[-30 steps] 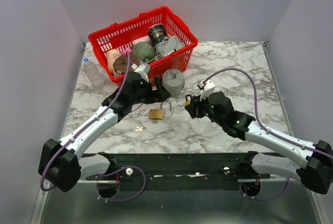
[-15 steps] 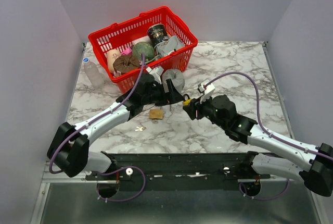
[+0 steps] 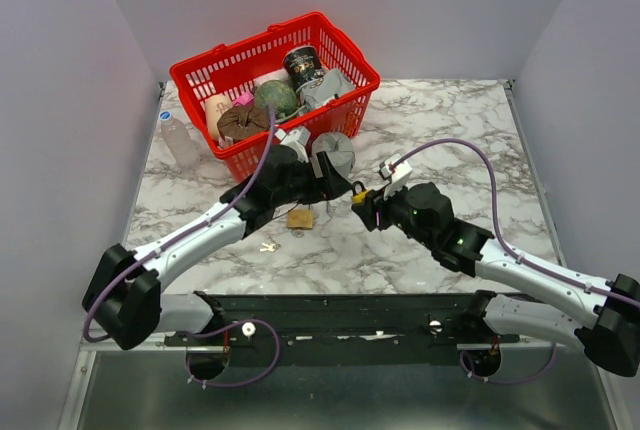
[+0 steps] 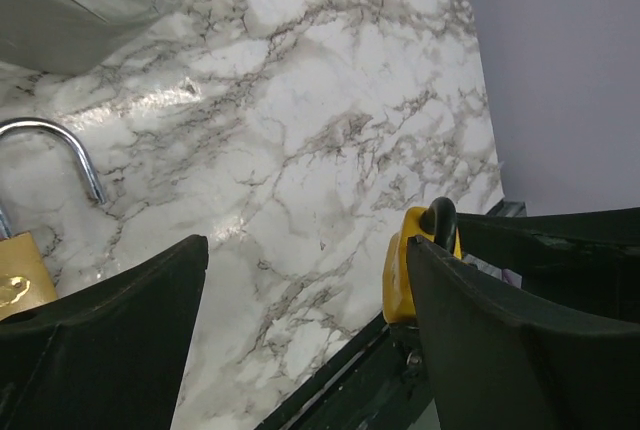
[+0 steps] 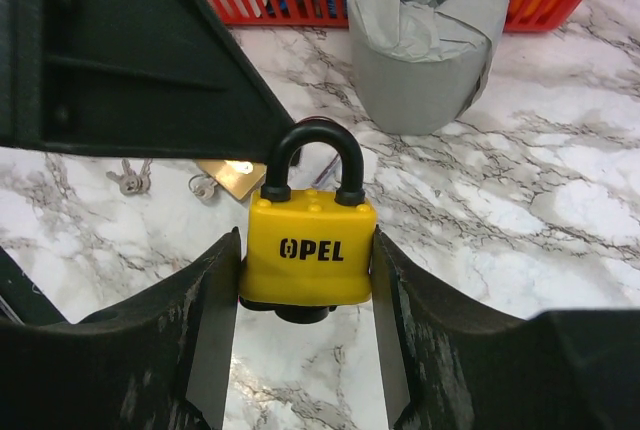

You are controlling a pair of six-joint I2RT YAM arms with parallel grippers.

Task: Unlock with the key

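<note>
Jaws of my right gripper (image 5: 305, 285) clamp the yellow black-shackled padlock (image 5: 310, 247), keyhole hidden; my left gripper (image 4: 300, 300) gapes empty, brass padlock (image 4: 20, 275) cut off lower left.

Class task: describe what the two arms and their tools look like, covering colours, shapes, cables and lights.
Both the left arm and right arm have white links between bulky black joints, with a purple cable looping along each. The left tool and right tool have broad, matte black fingers.
</note>
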